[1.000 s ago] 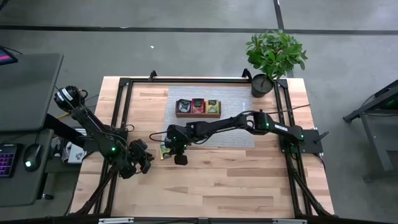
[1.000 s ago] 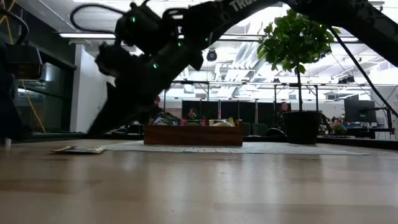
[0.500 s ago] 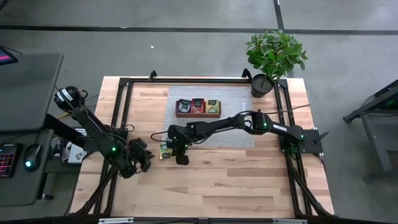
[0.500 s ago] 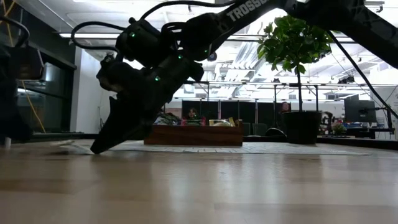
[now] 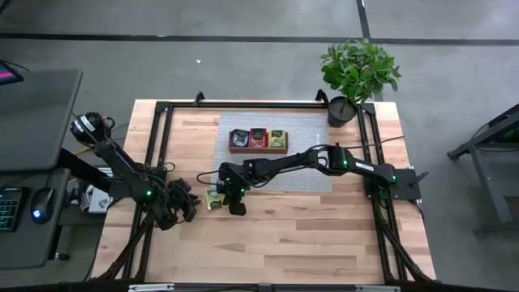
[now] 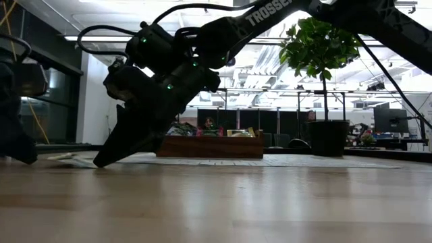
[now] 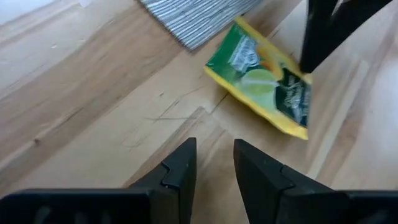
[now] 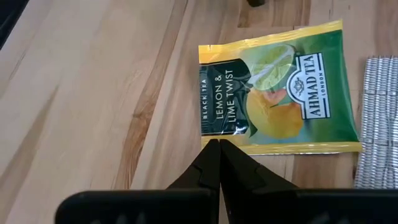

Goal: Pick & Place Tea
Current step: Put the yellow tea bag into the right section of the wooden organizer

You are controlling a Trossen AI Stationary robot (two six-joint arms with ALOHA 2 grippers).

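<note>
One yellow-green tea packet (image 5: pixel 216 198) with a lemon-lime label lies flat on the bare wood, just off the grey mat's near-left corner. It also shows in the left wrist view as the packet (image 7: pixel 261 81) and in the right wrist view as the packet (image 8: pixel 280 87). My right gripper (image 5: pixel 233 206) is shut, slanting down, with its tips at this packet's edge. My left gripper (image 5: pixel 185 208) is low over the wood to the packet's left, open by a narrow gap (image 7: pixel 214 165) and holding nothing. More tea packets sit in the brown wooden tray (image 5: pixel 259 139) on the mat. My right gripper touches the packet with its shut fingertips (image 8: pixel 219 146) at the edge beside the black label strip (image 8: pixel 221 127). The fingers slant down from above and from the right (image 6: pixel 108 156). The packet lies flat on the table, pinched by neither finger.
The ribbed grey mat (image 5: pixel 308 174) covers the table's far middle and carries the tray. A potted plant (image 5: pixel 357 73) stands at the far right corner. Black frame rails (image 5: pixel 158 146) run along the table's sides. Bare wood (image 5: pixel 308 235) stretches across the near half.
My right gripper has come down from above the table until its shut tips stand at the packet's edge, then crept slightly toward the packet. The packet stays flat on the wood.
</note>
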